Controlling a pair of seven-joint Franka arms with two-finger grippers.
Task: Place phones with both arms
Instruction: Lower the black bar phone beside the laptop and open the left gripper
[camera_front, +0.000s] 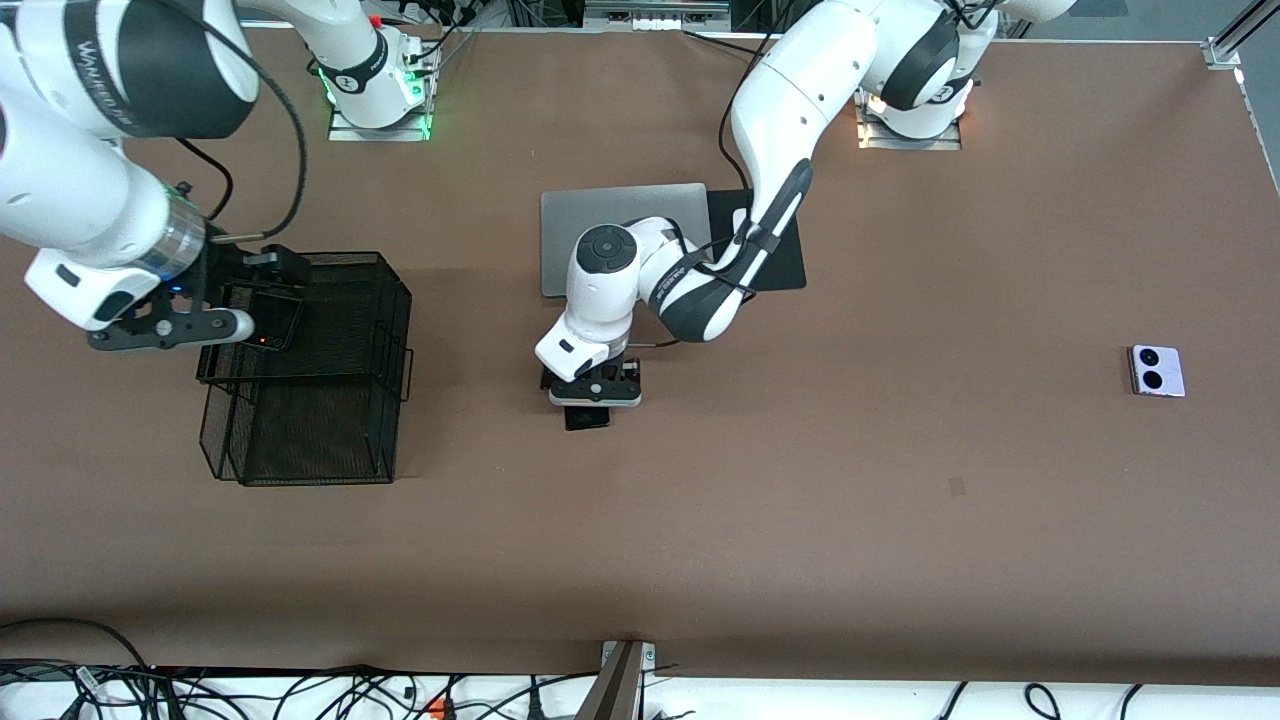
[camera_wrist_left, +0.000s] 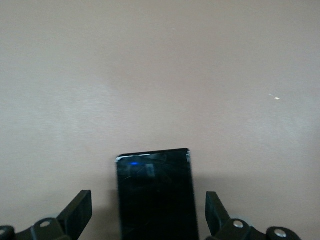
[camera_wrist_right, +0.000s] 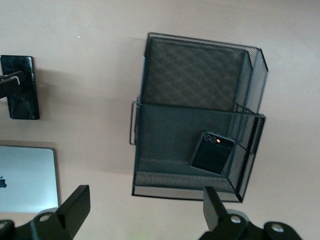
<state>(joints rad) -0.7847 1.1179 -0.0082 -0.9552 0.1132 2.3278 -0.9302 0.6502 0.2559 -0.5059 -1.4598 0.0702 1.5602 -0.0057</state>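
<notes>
A long black phone lies flat on the table's middle, nearer to the front camera than the laptop. My left gripper is low over it and open. In the left wrist view the phone sits between the two fingers with a gap on each side, my left gripper straddling it. A small squarish black phone with a red dot lies in the black mesh basket; it shows too. My right gripper hangs open and holds nothing, over the basket's edge. A lilac-white phone lies toward the left arm's end.
A silver laptop lies shut beside a black mat, under the left arm's elbow. The mesh basket stands toward the right arm's end. Cables run along the table's front edge.
</notes>
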